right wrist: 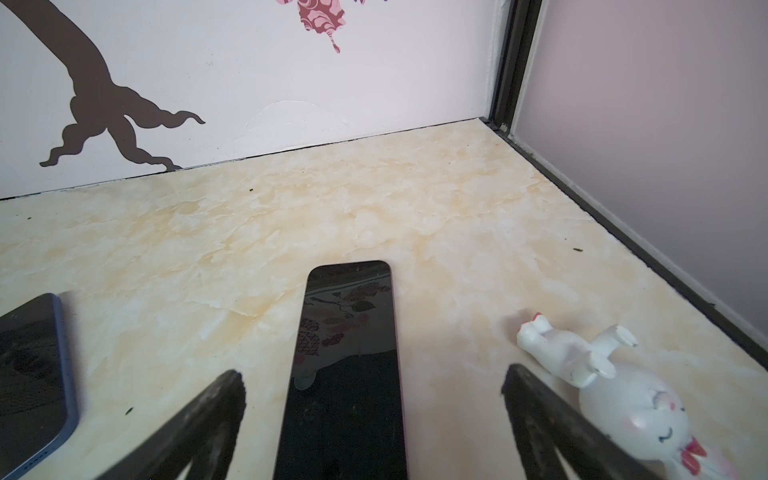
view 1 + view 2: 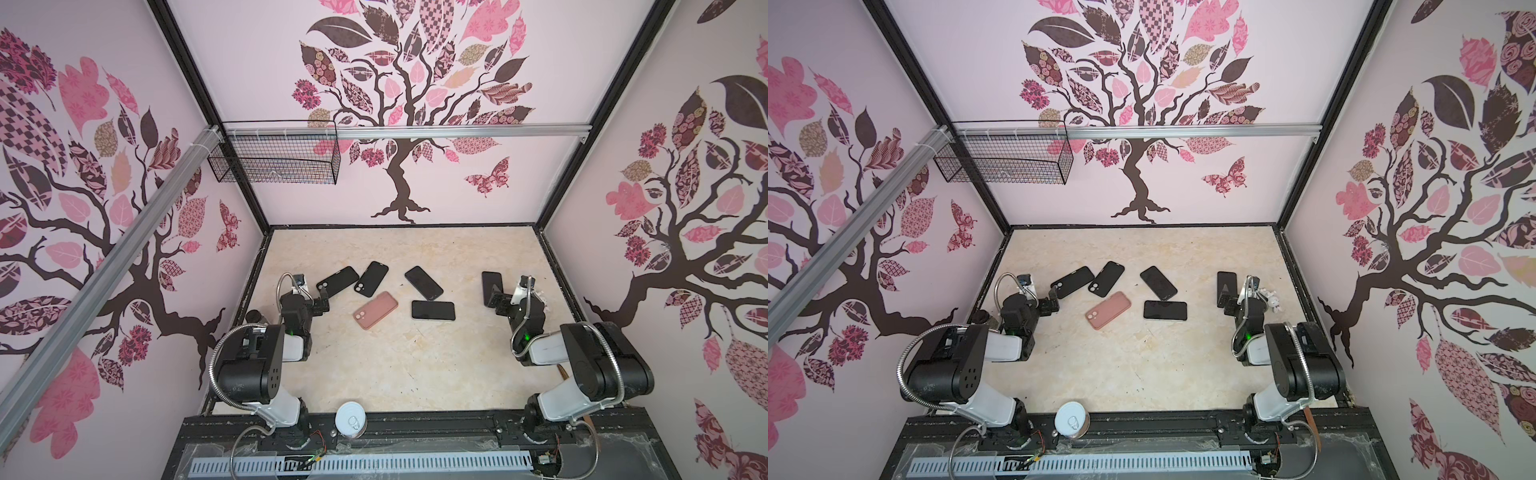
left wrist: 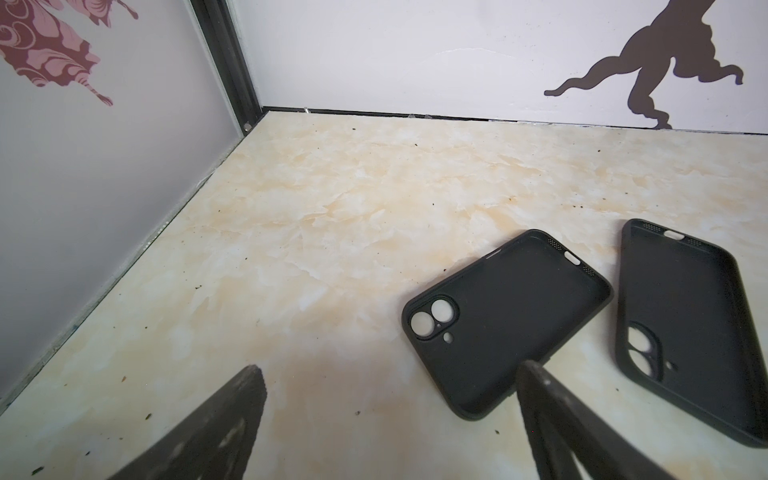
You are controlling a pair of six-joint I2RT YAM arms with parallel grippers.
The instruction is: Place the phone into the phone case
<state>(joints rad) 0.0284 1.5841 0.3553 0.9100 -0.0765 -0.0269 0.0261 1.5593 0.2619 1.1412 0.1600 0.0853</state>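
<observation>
As it lies, the phone (image 1: 345,365) points — toward the back wall (image 1: 374,83).

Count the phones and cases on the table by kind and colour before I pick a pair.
Phones: 3
Black cases: 2
Pink case: 1
Total: 6

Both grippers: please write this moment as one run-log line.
left gripper: open, empty, near black case | right gripper: open, straddles phone, not gripping | phone in case: not yet
</observation>
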